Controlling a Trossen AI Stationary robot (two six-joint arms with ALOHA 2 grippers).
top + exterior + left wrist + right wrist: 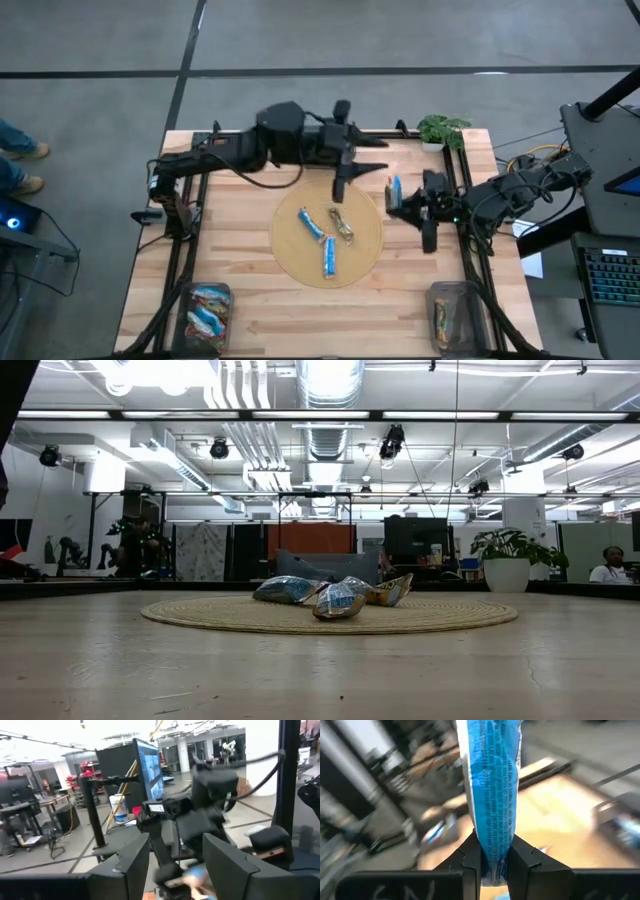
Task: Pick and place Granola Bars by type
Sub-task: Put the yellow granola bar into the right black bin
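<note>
Blue bar [491, 790] pinched by one end in my right gripper [492, 857], long axis crosswise to the fingers, beside the round woven mat [365, 245]. Three bars [328, 236] lie there. Left gripper [340, 187] open, empty, over pale wood table [290, 310]

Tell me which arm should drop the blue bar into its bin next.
Probably the right: its gripper is already shut on the blue bar. The left gripper holds nothing, fingers apart, above the mat's far edge.
</note>
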